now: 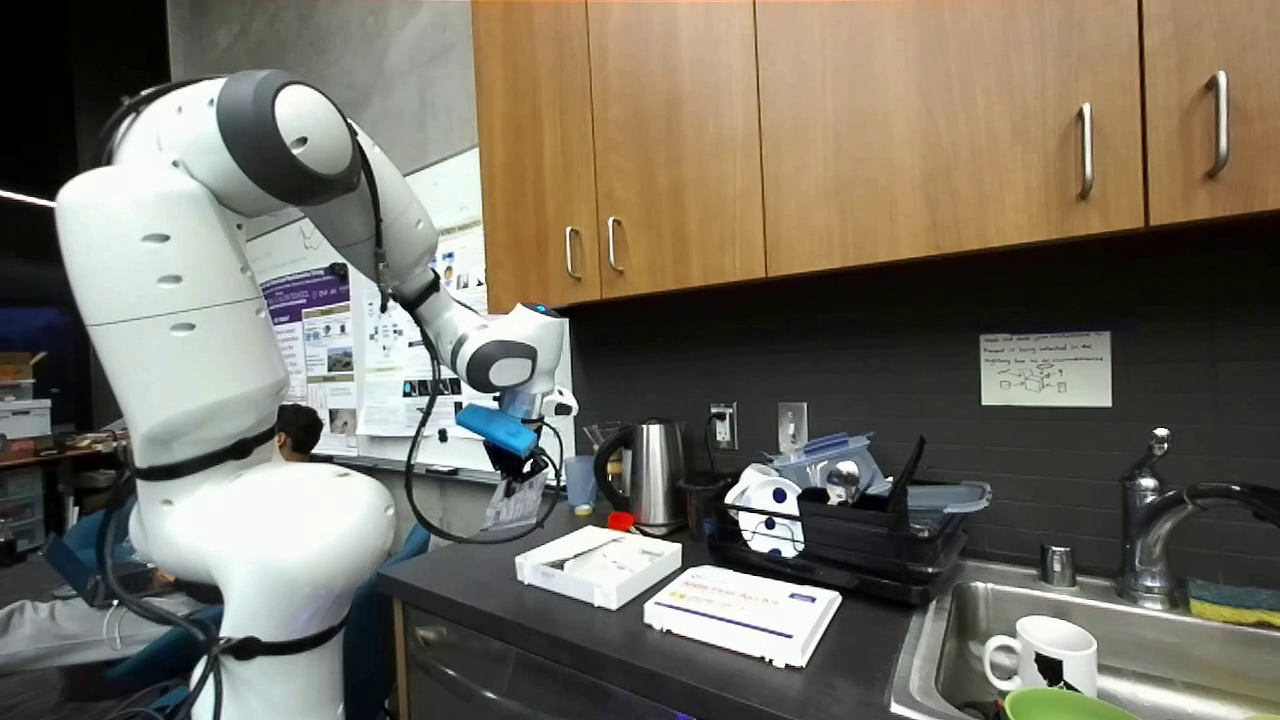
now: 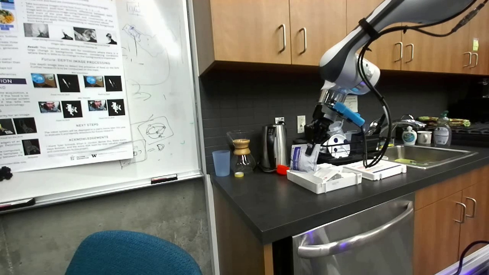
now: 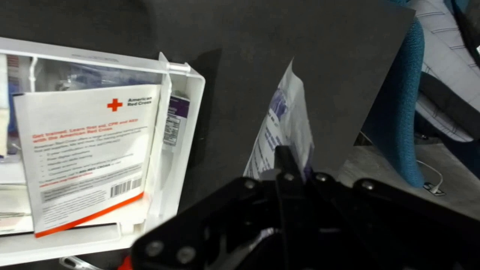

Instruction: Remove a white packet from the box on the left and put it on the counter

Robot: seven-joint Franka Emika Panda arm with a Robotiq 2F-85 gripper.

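Holding 1 white packet with purple print (image 2: 301, 161): your black jaws are clamped on it. Packet hangs over the long, dark grey, flat desk (image 2: 294, 208), outside the shallow white rectangular box (image 2: 342, 183).

Counter (image 2: 275, 202) is lying open in front of the box (image 2: 340, 185), flat box (image 1: 742, 612) is blocking one side, kettle (image 2: 275, 147) is standing behind.

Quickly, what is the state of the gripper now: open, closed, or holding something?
Gripper: closed, holding the packet.
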